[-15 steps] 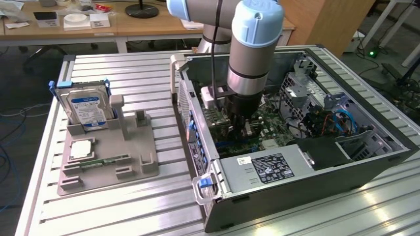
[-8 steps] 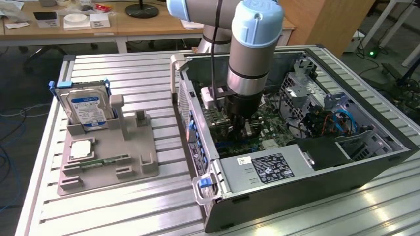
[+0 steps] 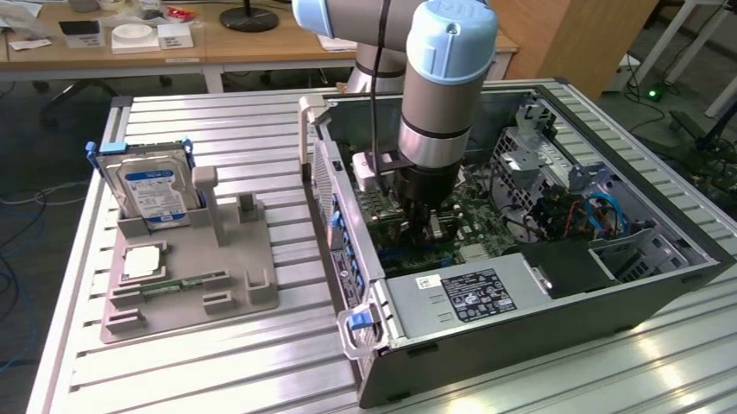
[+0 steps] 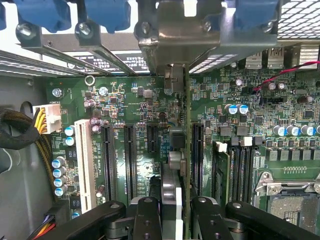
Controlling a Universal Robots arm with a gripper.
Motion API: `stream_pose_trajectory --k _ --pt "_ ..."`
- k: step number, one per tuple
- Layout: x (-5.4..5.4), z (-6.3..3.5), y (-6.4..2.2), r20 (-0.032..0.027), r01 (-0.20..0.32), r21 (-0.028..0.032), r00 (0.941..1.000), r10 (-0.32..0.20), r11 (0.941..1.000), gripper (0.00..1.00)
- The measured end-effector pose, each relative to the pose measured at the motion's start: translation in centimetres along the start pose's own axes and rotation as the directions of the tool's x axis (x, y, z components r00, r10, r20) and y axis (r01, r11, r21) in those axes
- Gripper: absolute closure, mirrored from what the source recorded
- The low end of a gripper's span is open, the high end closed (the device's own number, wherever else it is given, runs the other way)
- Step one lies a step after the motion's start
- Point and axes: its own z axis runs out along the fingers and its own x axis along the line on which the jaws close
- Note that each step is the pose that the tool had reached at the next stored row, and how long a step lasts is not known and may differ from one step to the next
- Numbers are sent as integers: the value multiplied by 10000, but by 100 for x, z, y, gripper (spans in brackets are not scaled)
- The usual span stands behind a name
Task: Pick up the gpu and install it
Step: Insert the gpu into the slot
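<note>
My gripper (image 3: 420, 222) is deep inside the open computer case (image 3: 519, 336), just above the green motherboard (image 3: 472, 233). In the wrist view my gripper (image 4: 175, 220) is shut on the gpu (image 4: 176, 160), which I see edge-on as a thin card standing upright between the black fingers (image 4: 147, 217). The card's metal bracket (image 4: 172, 75) reaches the case's rear slot frame. Its lower edge lies along the gap between two black expansion slots (image 4: 152, 140), (image 4: 197, 150); I cannot tell whether it is seated.
A grey fixture (image 3: 219, 259) at the exterior view's left holds the blue-labelled hard drive (image 3: 155, 185) and a green memory stick (image 3: 173, 285). Inside the case are the power supply (image 3: 484, 293), cables (image 4: 42, 120), a white slot (image 4: 86, 165) and blue clips (image 4: 40, 12).
</note>
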Motion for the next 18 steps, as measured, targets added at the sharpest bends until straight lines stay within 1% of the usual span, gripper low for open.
stream_pose_trajectory --k 8,15,18 --pt "0 3 11 4 2 8 10000 -2 10000 72" --pt "1 2 18 0 0 0 10000 0 10000 72" --pt "1 22 20 -1 1 0 10000 -1 10000 72"
